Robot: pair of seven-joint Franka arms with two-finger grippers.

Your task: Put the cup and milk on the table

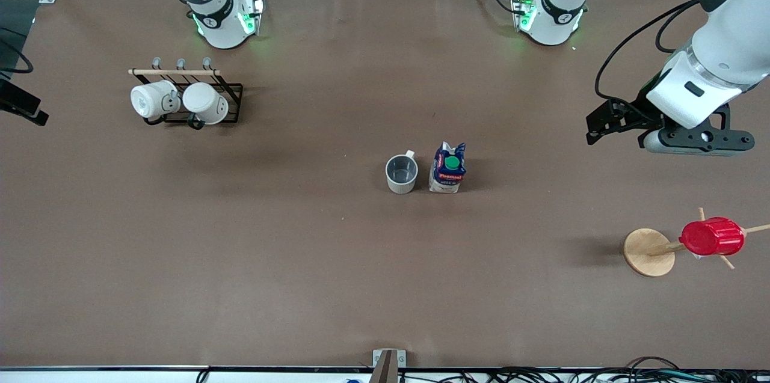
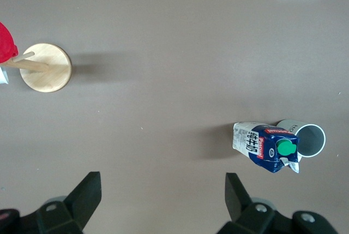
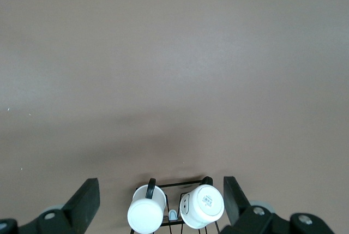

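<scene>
The cup (image 1: 401, 174), off-white with a dark grey inside, stands upright near the middle of the brown table (image 1: 289, 263). The milk (image 1: 448, 168), blue above and white below with a green cap, stands right beside it, toward the left arm's end. Both also show in the left wrist view: the cup (image 2: 308, 138) and the milk (image 2: 262, 147). My left gripper (image 2: 163, 177) is open and empty, high over bare table near the left arm's end; its hand (image 1: 695, 141) shows in the front view. My right gripper (image 3: 161, 182) is open and empty, high over the mug rack.
A black wire rack (image 1: 231, 103) holds two white mugs (image 1: 180, 100) with black handles toward the right arm's end. A wooden mug tree (image 1: 648, 252) carries a red ribbed cup (image 1: 711, 237) near the left arm's end, nearer to the front camera than the left gripper's hand.
</scene>
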